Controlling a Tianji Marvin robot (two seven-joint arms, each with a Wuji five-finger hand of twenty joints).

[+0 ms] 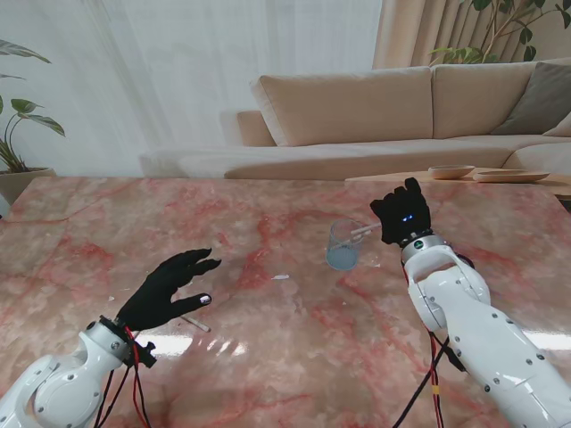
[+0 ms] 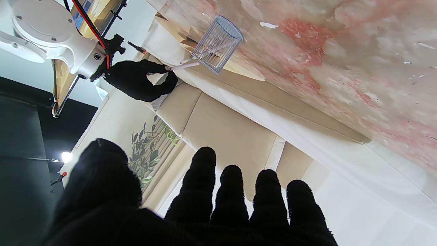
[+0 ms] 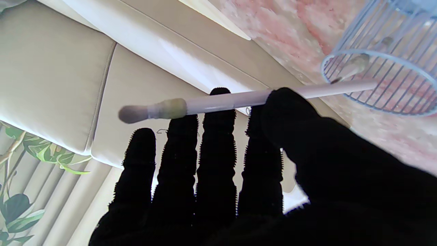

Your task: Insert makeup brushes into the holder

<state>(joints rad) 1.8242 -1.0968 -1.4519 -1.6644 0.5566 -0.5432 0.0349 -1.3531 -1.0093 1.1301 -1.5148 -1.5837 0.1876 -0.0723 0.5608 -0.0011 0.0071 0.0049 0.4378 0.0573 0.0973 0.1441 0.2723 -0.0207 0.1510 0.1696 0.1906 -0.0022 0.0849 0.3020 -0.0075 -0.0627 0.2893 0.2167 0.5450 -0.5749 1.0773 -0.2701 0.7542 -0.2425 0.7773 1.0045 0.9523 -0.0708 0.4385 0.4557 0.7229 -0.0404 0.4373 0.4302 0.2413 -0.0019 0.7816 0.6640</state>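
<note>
Right hand [image 3: 259, 164]: thumb pressed against the index and middle fingertips, pinching a pale pink makeup brush [image 3: 239, 99] around mid-handle, the other fingers straight alongside. The brush lies nearly level, bristle end away from the holder, handle end just over the rim of the blue wire holder [image 3: 379, 82]; it looks to have entered the mouth but not dropped in. From your stand view the hand [image 1: 403, 214] hangs just right of the holder [image 1: 343, 245], raised off the marble table [image 1: 294, 339], palm turned inward, forearm rising from the near right corner. At least one other brush appears to lean inside the holder already; count unclear through the wires. So, judged from this: one brush mid-insertion, needing to be tipped handle-down and let go. Left hand [image 1: 168, 290]: fingers spread, holding nothing, hovering well above the table on your near left, palm down. A second brush [image 1: 194, 322] lies flat on the table just under and beside that hand, its dark tip near the thumb; that one is left to pick up. A small white fleck [image 1: 280, 277] sits between the hands; too small to identify. Left wrist view shows spread fingers [image 2: 201, 191] and, in the distance, the right hand with its brush at the holder.
</note>
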